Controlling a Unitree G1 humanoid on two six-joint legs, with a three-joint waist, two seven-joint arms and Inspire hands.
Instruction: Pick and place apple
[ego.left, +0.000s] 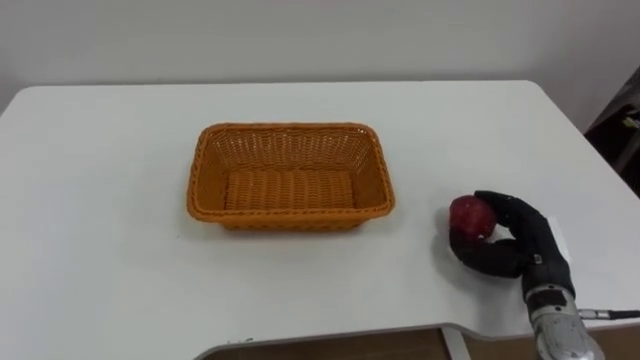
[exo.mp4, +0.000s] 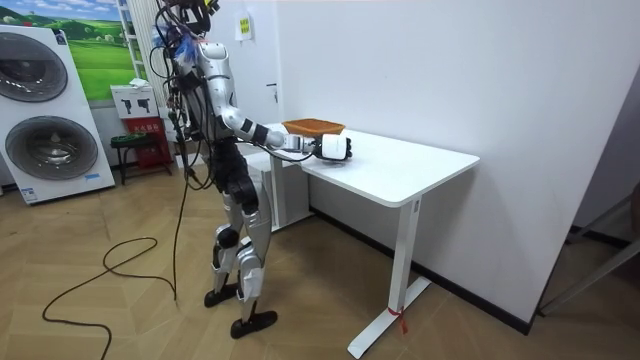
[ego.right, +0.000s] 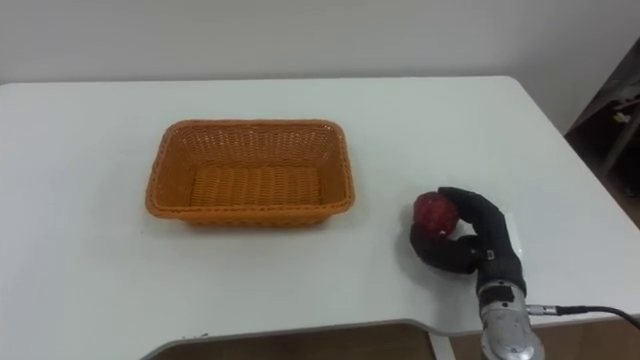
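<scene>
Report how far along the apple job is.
Done: the right hand is at the apple, right of the basket. In hand: its fingers curl round the apple. Left: lifting it and setting it in the basket, where it does not yet lie.

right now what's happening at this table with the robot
A humanoid robot stands at a white table. Its right hand is curled round a red apple, low near the table's right front edge. The orange woven rectangular basket sits apart to the left of it, and the apple is not yet in the basket.
</scene>
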